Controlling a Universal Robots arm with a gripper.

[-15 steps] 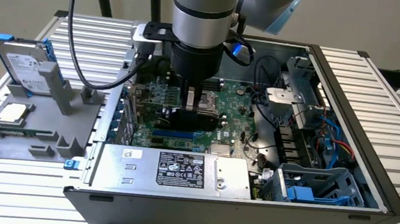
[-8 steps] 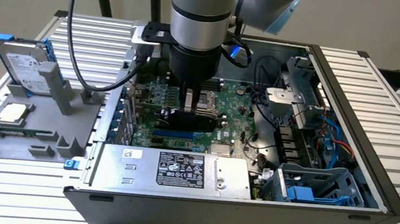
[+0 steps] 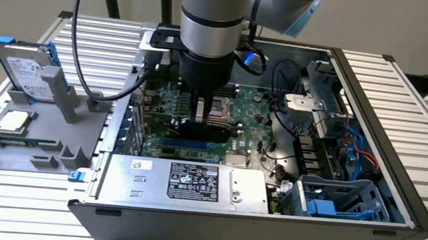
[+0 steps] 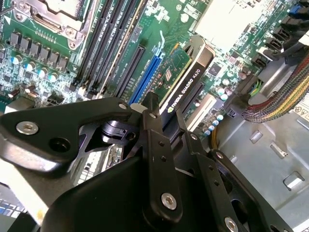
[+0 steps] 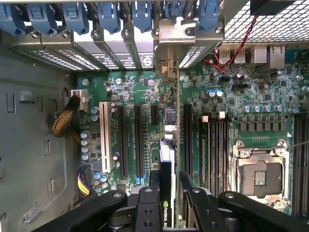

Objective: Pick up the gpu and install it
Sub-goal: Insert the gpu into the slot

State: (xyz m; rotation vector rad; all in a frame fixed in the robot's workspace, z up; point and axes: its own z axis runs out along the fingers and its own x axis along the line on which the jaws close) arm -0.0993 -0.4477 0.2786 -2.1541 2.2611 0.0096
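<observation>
Gripper (image 5: 168,193) fingers clamped on the gpu (image 4: 186,77), held edge-down over the motherboard (image 3: 257,121) slots inside the case; seating apparently incomplete, so slight misalignment with a slot risks jamming or bending contacts.

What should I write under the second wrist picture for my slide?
The end effector holds the gpu on edge above the green motherboard and its slots.

Exterior view overlooks the case (image 3: 363,185); wrist views (close) share its motherboard (image 5: 140,92).
</observation>
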